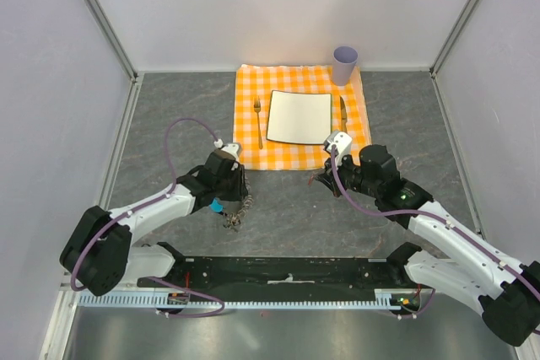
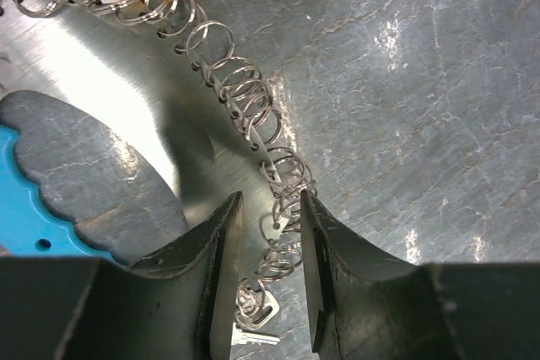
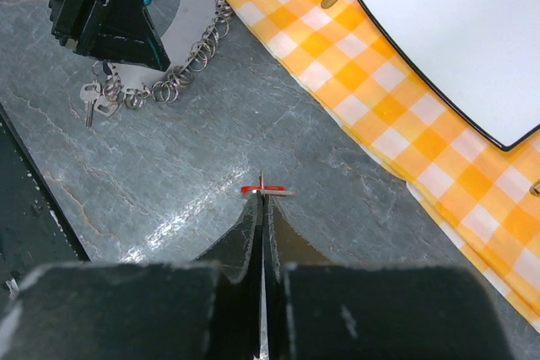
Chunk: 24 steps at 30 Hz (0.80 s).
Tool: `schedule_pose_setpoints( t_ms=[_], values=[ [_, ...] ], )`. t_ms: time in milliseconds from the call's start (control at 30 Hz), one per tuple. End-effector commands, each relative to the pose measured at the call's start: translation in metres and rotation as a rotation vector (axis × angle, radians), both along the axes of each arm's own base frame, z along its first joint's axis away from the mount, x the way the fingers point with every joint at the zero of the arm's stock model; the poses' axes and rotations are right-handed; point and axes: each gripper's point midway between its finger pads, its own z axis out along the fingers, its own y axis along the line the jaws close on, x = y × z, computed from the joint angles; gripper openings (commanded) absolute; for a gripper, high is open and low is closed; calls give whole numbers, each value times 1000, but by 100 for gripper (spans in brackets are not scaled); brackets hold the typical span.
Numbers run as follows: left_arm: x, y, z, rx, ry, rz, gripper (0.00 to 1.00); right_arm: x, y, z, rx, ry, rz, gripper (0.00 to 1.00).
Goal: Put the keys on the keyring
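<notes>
— Red head, thin metal blade: that's the key point(image 3: 263, 189). We have it nipped at the very tips of the right hand point(image 3: 261, 201), jaws pressed flat together on it. It sits over bare counter point(image 3: 169, 174), near the edge of the checked cloth point(image 3: 405, 99) and well apart from the keyring point(image 3: 181, 56).

— And the left hand point(image 2: 268, 238)?

— Narrow gap, one finger each side of the row of rings, near the end where the small silver keys point(image 2: 253, 322) dangle. The ring between them looks clear of both sides, so we'd say it straddles rather than grips. Blue tab point(image 2: 25, 200) lies off to one side.

— How do we reckon they handle?

— Key: tiny, v. light, stiff, prob. slick on the blade. Held by so little, it could pivot or pop out w/ any side push. We'd want the grip on the flat head, w/ any hole left free if poss.

— Keyring?

— Stiff as a whole. Rings prob. swing & flop, but each ring looks like springy wire that won't open easily. We think it's best to pinch a single ring across its flat, close to where we thread, & pin it vs. the counter so the rest can't drag.
</notes>
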Motion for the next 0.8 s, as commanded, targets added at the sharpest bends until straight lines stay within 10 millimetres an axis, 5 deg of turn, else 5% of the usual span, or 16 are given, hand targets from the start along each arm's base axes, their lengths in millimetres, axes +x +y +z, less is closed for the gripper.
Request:
schedule_pose_setpoints(
  t_ms=[0,200,333,767],
  values=[
    [3,9,-1,65,-37,-12,40,1,2,10,17,-35,8,0],
    [-23,-5,3,23,23,-52,39,1,3,7,10,-30,8,0],
    [-40,5,2,56,109,-31,40,2,2,9,11,-36,3,0],
    [-24,15,-2,170,75,-35,41,-2,4,10,19,-35,18,0]
  ],
)
